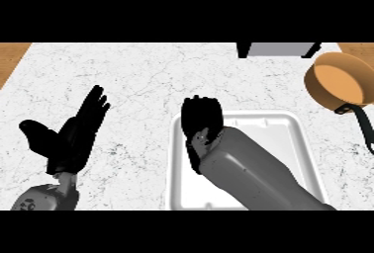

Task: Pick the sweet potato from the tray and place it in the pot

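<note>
Single head view, steeply down onto counter (146,74), near, forearms entering from below

We look steeply down on a worktop (146,74) of white marble with fine grey veins, which fills nearly the whole view. At the far left corner a wedge of warm brown wood (11,57) shows beyond the stone's slanted edge, and a smaller strip of the same wood (361,48) shows at the far right corner. At the far edge, right of the middle, we see a pale grey box (279,48) with dark sides, cut off by the view's top. The light is even and soft, with only faint shadows on the stone. No walls or windows are in sight.
</note>
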Available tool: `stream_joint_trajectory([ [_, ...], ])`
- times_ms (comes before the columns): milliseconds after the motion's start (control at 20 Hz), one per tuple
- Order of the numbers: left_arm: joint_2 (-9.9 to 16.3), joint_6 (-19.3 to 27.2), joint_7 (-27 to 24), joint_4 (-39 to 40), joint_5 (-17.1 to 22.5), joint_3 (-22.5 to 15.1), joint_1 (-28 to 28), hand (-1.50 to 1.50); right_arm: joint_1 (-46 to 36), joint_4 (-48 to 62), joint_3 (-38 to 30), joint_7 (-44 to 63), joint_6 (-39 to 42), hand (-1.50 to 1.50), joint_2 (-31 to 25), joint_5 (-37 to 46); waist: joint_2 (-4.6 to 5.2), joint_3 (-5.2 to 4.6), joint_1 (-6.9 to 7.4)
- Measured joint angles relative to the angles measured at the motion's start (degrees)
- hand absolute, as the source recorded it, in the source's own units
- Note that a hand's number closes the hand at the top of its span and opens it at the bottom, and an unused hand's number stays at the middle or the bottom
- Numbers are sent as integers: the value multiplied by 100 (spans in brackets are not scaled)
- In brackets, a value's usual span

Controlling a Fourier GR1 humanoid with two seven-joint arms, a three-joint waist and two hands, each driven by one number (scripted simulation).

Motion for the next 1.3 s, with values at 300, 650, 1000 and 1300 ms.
stream_joint_trajectory([
  [300, -5, -75, -11, 42, -32, 52, -15, 0, 118, 378, 32, -5, -107, -150, 70, 314, 14, 0, 16],
  [650, -92, -19, 144, -21, -112, 67, -103, 0, 267, 819, 20, -173, -127, -150, 81, 713, 18, 1, 20],
  [1000, -142, -87, 76, 26, -179, 99, -54, 0, 413, 1248, 87, -319, -86, -150, 108, 953, 21, 1, 38],
  [1300, -228, -70, 64, -46, -288, 52, 12, 0, 521, 1623, 4, -429, -24, -150, 112, 1123, 11, 0, 41],
])
